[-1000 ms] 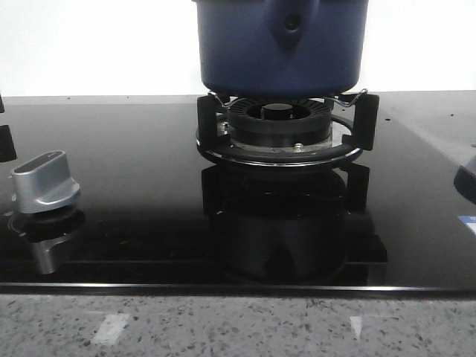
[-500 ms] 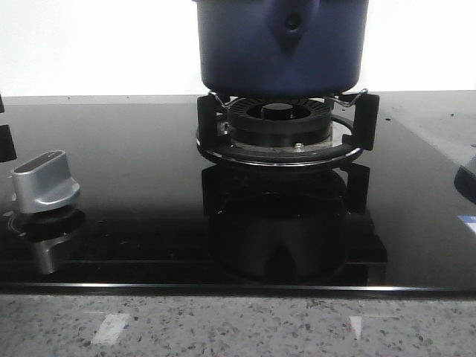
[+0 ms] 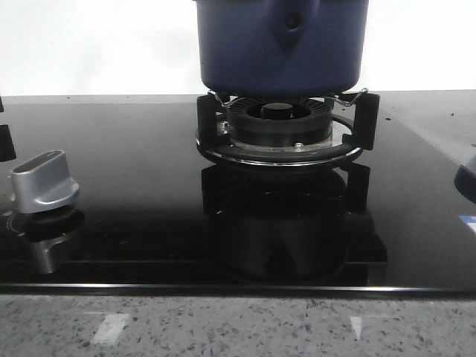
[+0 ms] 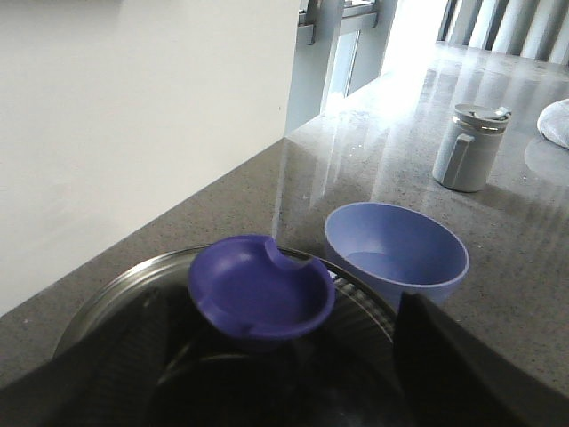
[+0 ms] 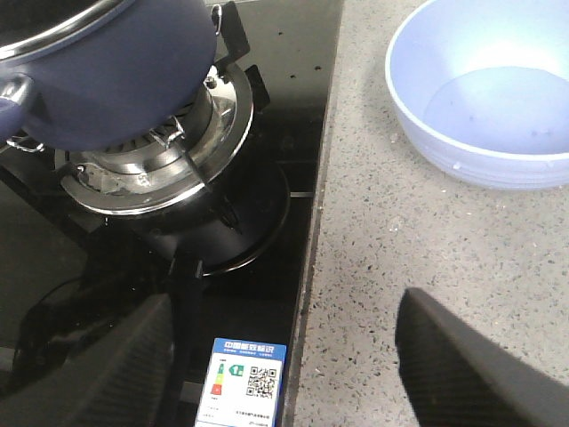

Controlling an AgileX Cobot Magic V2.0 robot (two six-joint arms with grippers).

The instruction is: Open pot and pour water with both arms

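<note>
The dark-blue pot (image 3: pixel 281 44) stands on the burner (image 3: pixel 279 130), its top cut off by the front view; the right wrist view shows its side (image 5: pixel 107 62). In the left wrist view a glass lid with a steel rim (image 4: pixel 116 294) carries a dished blue knob (image 4: pixel 262 289). My left gripper (image 4: pixel 280 307) is open, one finger on each side of that knob and not touching it. My right gripper (image 5: pixel 284 302) is open and empty above the seam between the black stove glass and the speckled counter, beside the pot.
A light-blue bowl (image 5: pixel 484 98) holding a little water sits on the counter beyond the stove's edge, also in the left wrist view (image 4: pixel 396 249). A grey lidded jug (image 4: pixel 467 147) stands farther off. A silver stove knob (image 3: pixel 44 182) sits front left. A label (image 5: pixel 246 378) is stuck on the glass.
A dark shape at the front view's right edge has slipped slightly further out of view. The pot and burner have not moved.
</note>
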